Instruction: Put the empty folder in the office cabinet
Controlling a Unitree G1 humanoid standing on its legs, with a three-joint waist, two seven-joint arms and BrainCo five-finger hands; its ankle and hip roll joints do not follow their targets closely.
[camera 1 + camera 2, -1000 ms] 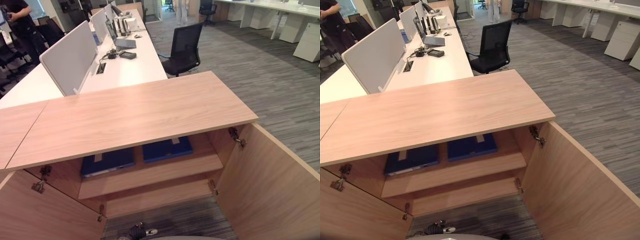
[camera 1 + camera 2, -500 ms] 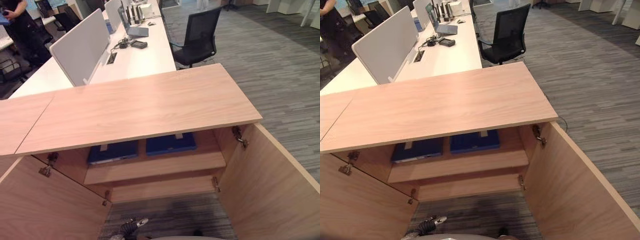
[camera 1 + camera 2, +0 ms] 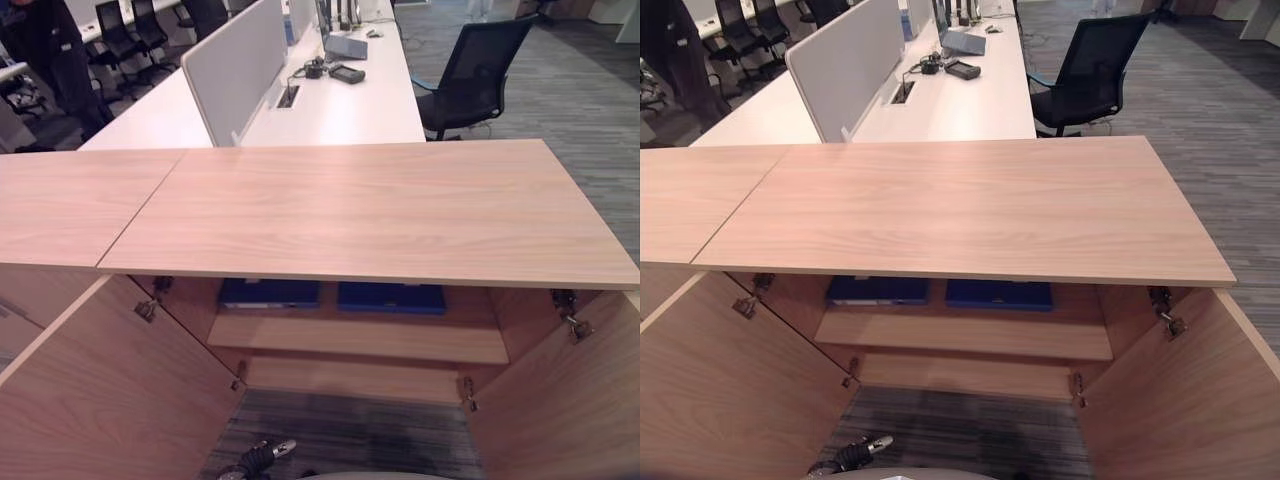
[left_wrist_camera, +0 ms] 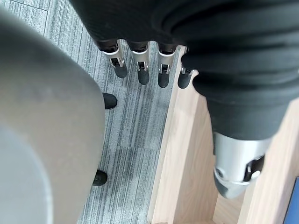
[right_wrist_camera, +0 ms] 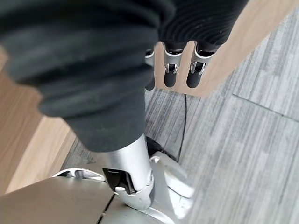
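The wooden office cabinet (image 3: pixel 370 210) stands in front of me with both doors swung open, the left door (image 3: pixel 110 390) and the right door (image 3: pixel 570 410). Two blue folders lie flat side by side on its upper shelf (image 3: pixel 360 340), one on the left (image 3: pixel 268 292) and one on the right (image 3: pixel 392 297). My left hand (image 4: pixel 142 65) hangs low beside the edge of a wooden panel over the carpet, fingers straight, holding nothing. My right hand (image 5: pixel 170 70) hangs with straight fingers near a wooden door, holding nothing as well.
Behind the cabinet runs a long white desk (image 3: pixel 340 110) with grey partition screens (image 3: pixel 235 65) and small devices on it. A black office chair (image 3: pixel 475 75) stands at its right. A person (image 3: pixel 50 50) stands at the far left. A second cabinet top (image 3: pixel 60 205) adjoins on the left.
The whole picture has swung, so the camera moved and the cabinet now faces me squarely. The two blue folders lie where they were on the shelf.
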